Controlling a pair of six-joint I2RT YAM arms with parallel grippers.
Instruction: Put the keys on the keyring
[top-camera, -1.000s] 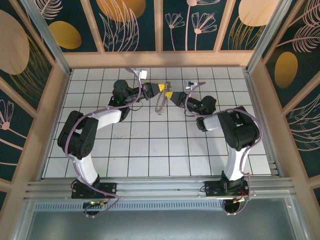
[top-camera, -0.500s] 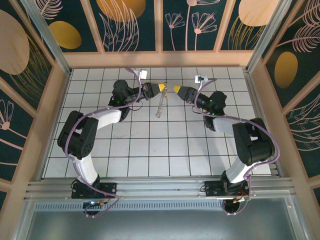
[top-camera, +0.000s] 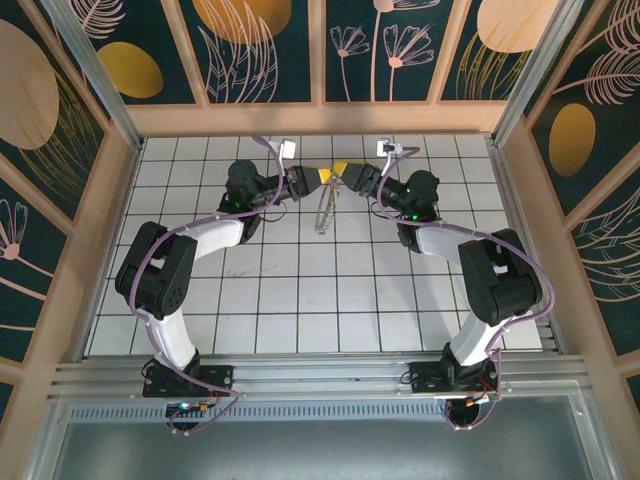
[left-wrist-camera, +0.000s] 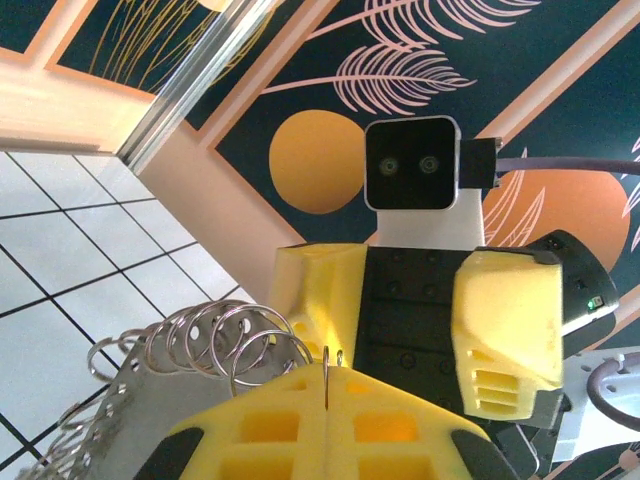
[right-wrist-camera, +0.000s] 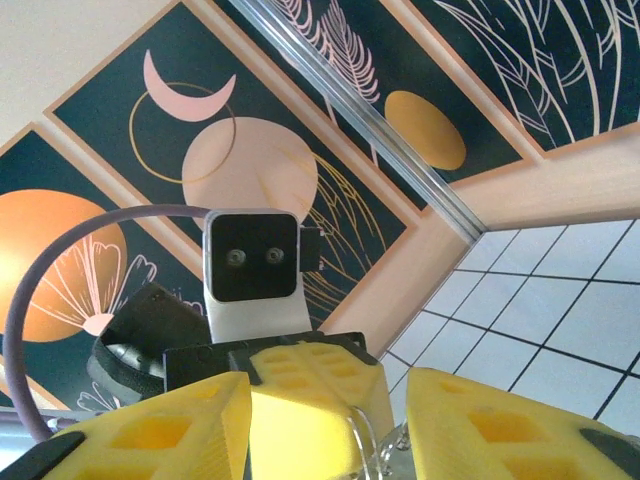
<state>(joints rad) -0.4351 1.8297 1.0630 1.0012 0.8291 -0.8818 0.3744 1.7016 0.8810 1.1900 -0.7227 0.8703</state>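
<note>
Evidently the left gripper is clamping the keyring steady, presenting it to the right gripper, whose jaws are standing apart.

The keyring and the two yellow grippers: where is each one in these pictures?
keyring (top-camera: 321, 210), top view, middle of the thin silvery ring.
left gripper (top-camera: 325, 176), top view, shut yellow fingertips pinching the keyring.
right gripper (top-camera: 341, 168), top view, between its open yellow fingertips.

Shiny metal keyring, matt plastic fingers
</note>
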